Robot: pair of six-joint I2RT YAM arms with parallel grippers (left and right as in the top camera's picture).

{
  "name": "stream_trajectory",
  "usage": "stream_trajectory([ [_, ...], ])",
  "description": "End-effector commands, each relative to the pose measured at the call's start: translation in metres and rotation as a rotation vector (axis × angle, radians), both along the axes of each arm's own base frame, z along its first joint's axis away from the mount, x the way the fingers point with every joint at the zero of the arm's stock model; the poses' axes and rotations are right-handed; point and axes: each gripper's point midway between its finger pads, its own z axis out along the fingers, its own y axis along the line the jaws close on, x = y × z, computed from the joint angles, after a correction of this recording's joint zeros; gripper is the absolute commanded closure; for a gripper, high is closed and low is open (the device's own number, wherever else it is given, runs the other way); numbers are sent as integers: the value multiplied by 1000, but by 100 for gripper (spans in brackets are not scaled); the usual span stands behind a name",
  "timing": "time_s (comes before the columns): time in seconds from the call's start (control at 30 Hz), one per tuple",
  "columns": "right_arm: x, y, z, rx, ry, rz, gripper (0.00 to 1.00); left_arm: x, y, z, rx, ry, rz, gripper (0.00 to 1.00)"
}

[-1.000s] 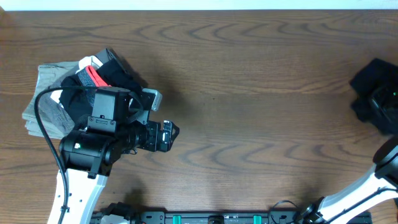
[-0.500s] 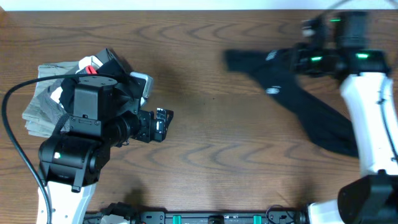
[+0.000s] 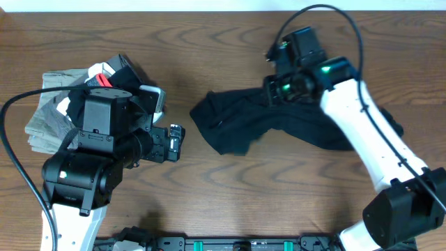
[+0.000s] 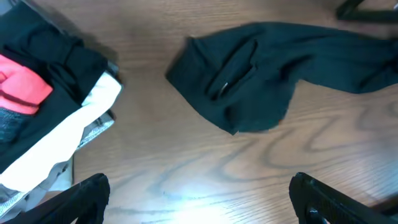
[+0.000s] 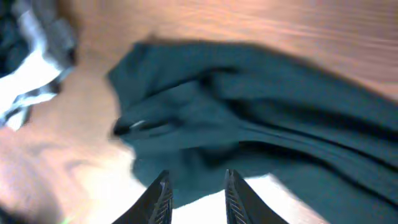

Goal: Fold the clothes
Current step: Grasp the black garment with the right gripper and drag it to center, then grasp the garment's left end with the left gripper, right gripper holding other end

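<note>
Lying limp, the soft black fabric garment (image 3: 237, 129) is probably wanting a hem pinch; left gripper (image 4: 199, 190) jaws are gaping, right gripper (image 5: 196, 190) jaws unclear.

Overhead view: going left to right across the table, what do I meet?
pile of clothes → left gripper, jaws open → black garment. The right arm overlaps the garment, so it is left out.

Overhead looks straight down on the table (image 3: 223, 42); both wrist views sit close, angled down — all 3 share the black garment (image 3: 237, 129).
</note>
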Motion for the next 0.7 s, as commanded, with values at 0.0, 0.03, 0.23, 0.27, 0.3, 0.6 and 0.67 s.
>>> stream_trajectory([
  [0.0,16,-58,5,-56,-18,-144,73,1,0,2,8,2,-7,6],
  [0.03,18,-74,4,-61,-4,-183,69,1,-4,1,-6,14,-18,6],
  [0.23,11,-162,-10,-83,97,-407,50,1,-34,-27,-86,154,-117,6],
  [0.27,8,-171,-13,-83,111,-432,46,2,-39,-37,-77,188,-133,6],
  [0.3,5,-182,-17,-84,126,-459,45,4,-44,-45,-71,211,-147,6],
  [0.6,-29,-219,-58,-82,264,-576,40,48,-119,-121,13,262,-378,6],
  [0.67,-33,-218,-64,-83,279,-575,39,58,-127,-142,58,263,-403,6],
])
